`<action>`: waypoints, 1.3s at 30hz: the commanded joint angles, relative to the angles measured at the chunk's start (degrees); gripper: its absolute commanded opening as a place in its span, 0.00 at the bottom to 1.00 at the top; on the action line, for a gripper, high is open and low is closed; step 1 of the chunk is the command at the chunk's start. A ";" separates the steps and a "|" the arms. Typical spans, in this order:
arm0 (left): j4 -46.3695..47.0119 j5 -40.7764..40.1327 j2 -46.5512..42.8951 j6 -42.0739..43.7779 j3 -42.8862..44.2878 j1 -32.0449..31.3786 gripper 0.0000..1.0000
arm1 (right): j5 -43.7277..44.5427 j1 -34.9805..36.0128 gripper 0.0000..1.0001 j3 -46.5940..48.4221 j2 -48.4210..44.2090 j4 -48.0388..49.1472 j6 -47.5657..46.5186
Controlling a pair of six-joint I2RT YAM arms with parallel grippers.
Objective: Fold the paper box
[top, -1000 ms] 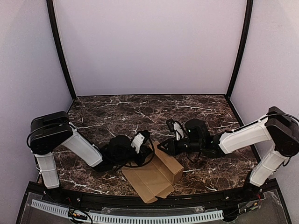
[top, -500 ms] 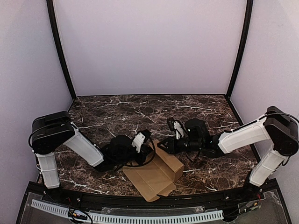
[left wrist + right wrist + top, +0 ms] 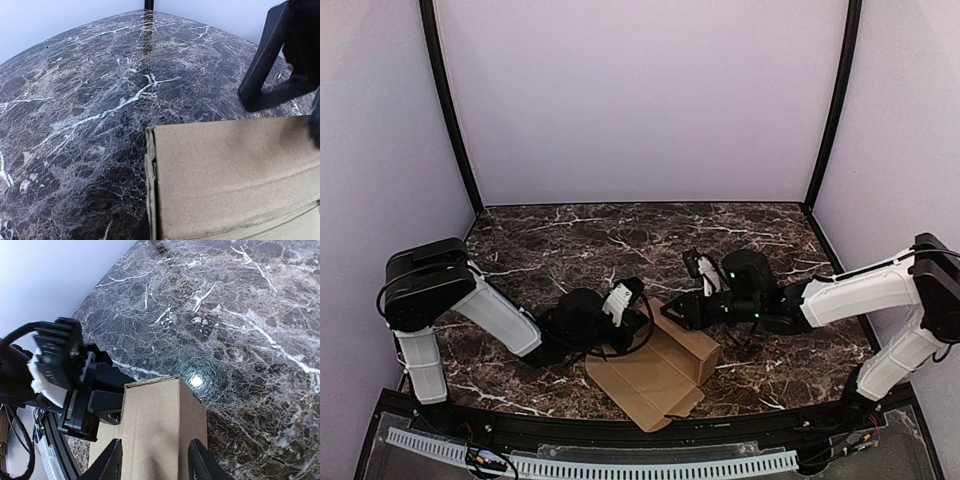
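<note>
- Spreading out under both grippers is the table (image 3: pixel 570 240). It is dark stone with white lines, and it is the biggest thing here.
- The left arm (image 3: pixel 500 318) and the right arm (image 3: pixel 860 290) reach in low from each side. Their ends come close together over the near middle of the table.
- The paper box (image 3: pixel 655 378) is plain brown card and lies on the table right under the two grippers. The part next to the grippers is folded up into a raised block. The rest lies flat and stretches away from them toward the near edge of the table.
- The right gripper (image 3: pixel 156 462) sits over the raised block. Its fingers (image 3: pixel 111 462) are spread apart. I cannot tell if they press on the card.
- The left gripper (image 3: pixel 638 325) is squeezed closed. It sits at the end of the raised block, just ahead of the right gripper's fingers and a little to their left.
- In the left wrist view, the corner of the block is right in front of the left gripper and very close. Its own fingers do not show there, so I cannot tell if a bit of card is pinched between them.
- In that same view, one black finger (image 3: pixel 270 60) of the right gripper stands just past the top of the block, ahead and to the right.
</note>
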 commanded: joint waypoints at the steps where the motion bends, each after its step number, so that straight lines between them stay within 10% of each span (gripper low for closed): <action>1: -8.56 0.81 -5.16 1.27 1.20 -0.15 0.00 | 4.08 0.32 0.47 -0.41 -7.81 -6.21 -2.55; 19: -75.11 2.37 -13.99 17.28 30.95 -0.16 0.00 | 15.33 -2.21 0.52 -2.67 -31.14 -30.03 -8.96; 39: -106.19 0.55 5.44 44.26 60.48 -1.45 0.00 | 13.83 -3.20 0.55 -8.04 -35.91 -34.53 -5.70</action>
